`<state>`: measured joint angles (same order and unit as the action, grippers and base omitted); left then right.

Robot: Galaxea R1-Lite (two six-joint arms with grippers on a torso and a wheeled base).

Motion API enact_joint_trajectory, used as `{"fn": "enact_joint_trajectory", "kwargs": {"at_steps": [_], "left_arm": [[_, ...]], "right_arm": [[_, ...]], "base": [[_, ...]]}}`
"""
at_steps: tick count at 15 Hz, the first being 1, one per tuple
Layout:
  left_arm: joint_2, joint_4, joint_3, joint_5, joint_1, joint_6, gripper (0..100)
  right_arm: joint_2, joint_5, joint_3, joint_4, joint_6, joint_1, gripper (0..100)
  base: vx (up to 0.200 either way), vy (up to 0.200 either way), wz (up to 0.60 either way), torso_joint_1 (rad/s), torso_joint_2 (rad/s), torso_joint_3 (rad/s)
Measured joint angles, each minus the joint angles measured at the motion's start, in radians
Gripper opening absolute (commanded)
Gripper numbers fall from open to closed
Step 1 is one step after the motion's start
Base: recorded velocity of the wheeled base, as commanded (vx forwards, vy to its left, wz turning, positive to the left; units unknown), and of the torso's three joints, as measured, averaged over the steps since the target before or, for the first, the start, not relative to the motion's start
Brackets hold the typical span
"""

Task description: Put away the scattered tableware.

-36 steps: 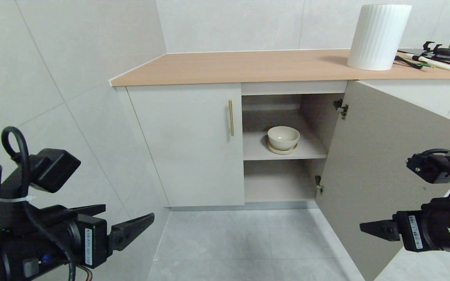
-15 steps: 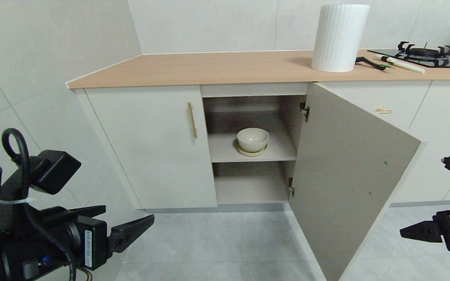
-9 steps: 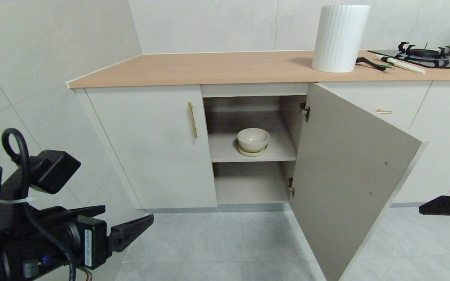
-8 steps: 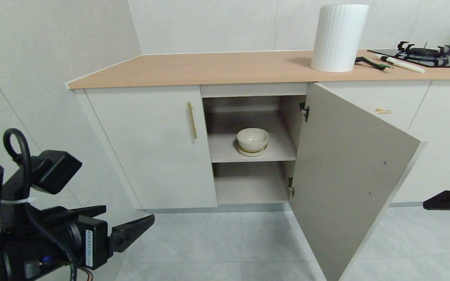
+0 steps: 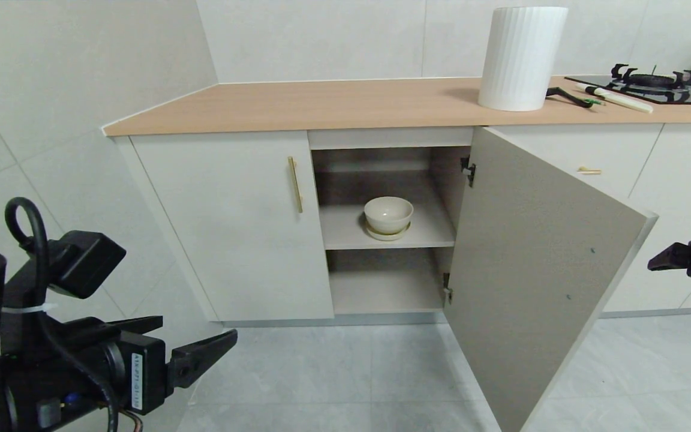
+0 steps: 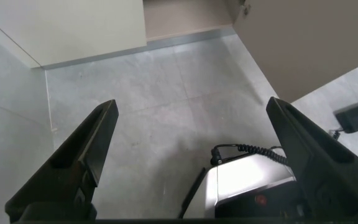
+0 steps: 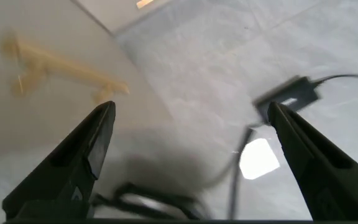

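Right wrist view has my right tool (image 7: 189,109) spread wide with nothing between its fingers. It is aimed at a gold handle (image 7: 61,62) on a pale panel that I take to be the outer face of the open cabinet door (image 5: 537,264). From the head camera I see that tool just beyond the door's free edge, apart from it. My left tool (image 5: 198,327) is also wide open and empty, low over the floor and well away from the door on its hinge side. Past the hinges, the bowl (image 5: 388,214) sits on a saucer (image 5: 386,233) on the upper shelf (image 5: 345,231). I judge the stowing done here and the closing step in hand. Next I need the right tool against the door's outer face near the free edge. Then comes a push along the door's arc toward the hinges, slow enough not to slam.
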<state>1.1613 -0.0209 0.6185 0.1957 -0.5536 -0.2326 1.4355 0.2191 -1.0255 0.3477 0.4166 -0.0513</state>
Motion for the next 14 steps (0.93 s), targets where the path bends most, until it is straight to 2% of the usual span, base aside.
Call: {"fn": "enact_joint_trajectory", "kwargs": {"at_steps": [6,10,14], "left_arm": [[0.000,0.000,0.002,-0.009,0.000,-0.001,100],[0.001,0.000,0.003,-0.014,0.000,-0.003,100],[0.000,-0.001,0.006,-0.015,0.000,-0.004,100]], "right_arm": [[0.136,-0.006,0.006,-0.126,0.085,0.002,100],[0.179,-0.018,0.006,-0.132,0.100,0.055,100],[0.187,-0.102,0.003,-0.136,0.096,0.124,100]], "base": [[0.000,0.000,0.00,0.000,0.00,0.000],[0.000,0.000,0.00,0.000,0.00,0.000],[0.000,0.000,0.00,0.000,0.00,0.000]]}}
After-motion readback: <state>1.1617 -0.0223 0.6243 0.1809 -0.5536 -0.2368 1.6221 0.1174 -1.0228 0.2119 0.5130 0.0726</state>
